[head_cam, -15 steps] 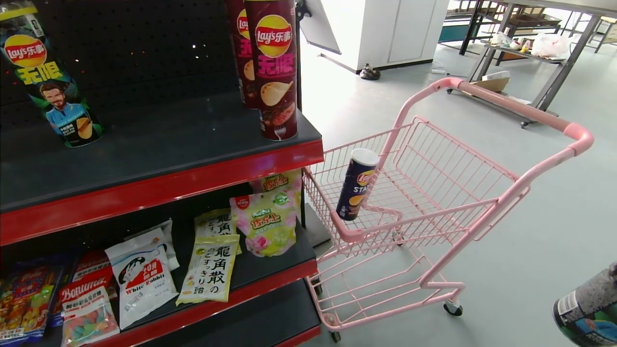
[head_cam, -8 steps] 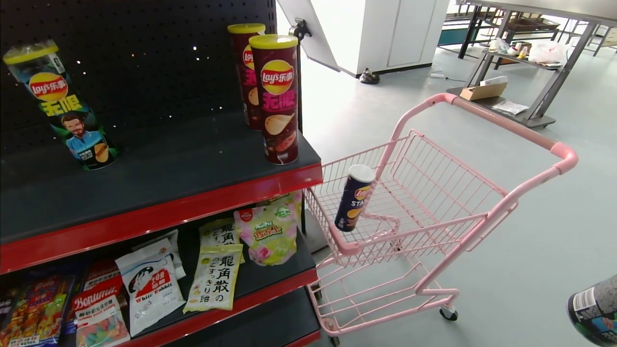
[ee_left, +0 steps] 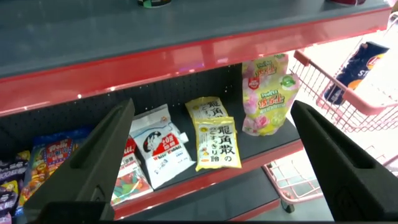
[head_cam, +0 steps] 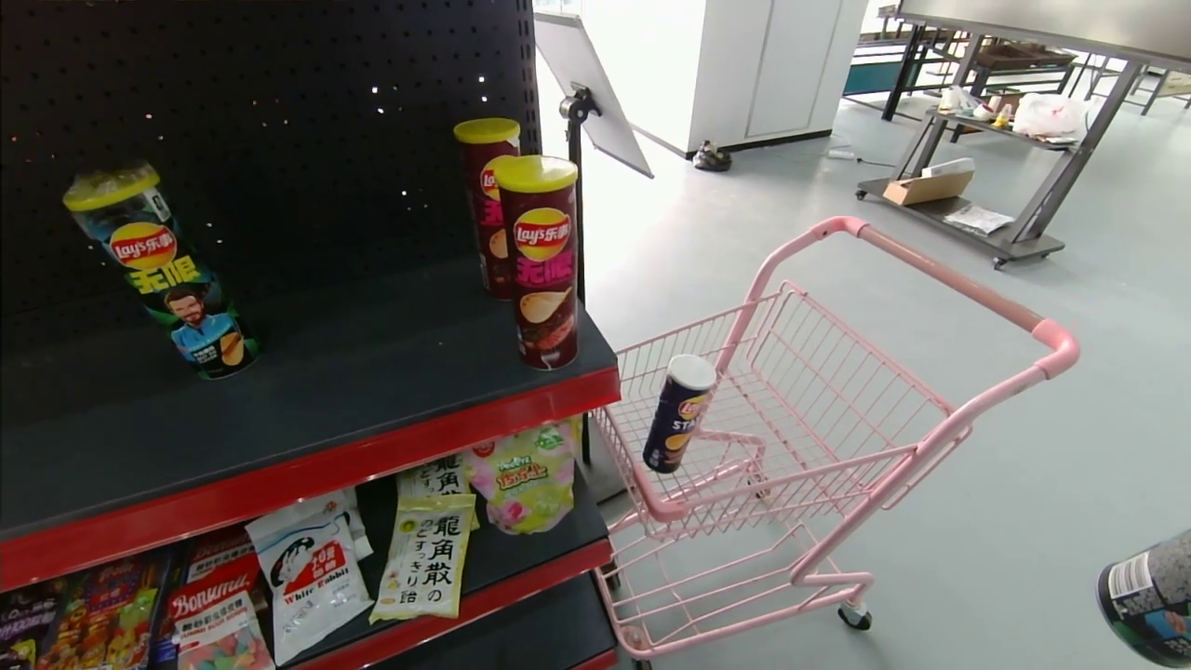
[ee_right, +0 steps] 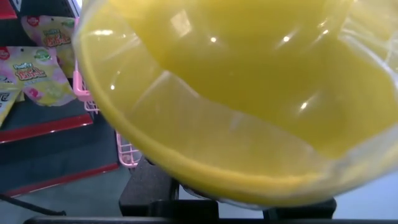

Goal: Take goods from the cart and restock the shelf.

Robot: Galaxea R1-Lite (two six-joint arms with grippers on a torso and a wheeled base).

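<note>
chip can (head_cam: 1146, 600), yellow-lidded: grasped in my right claw (ee_right: 227, 210), well apart from the shelf (head_cam: 307, 465). dark blue can (head_cam: 678, 414): leaned in the cart (head_cam: 930, 279) corner nearest the shelf. my left claw (ee_left: 212, 109): released, facing the shelf's lower tier.

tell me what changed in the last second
Only the head camera shifted, sliding the whole scene down. The blue can leans in the cart as before, three cans stay on the shelf, and the held can stays at the lower right.
</note>
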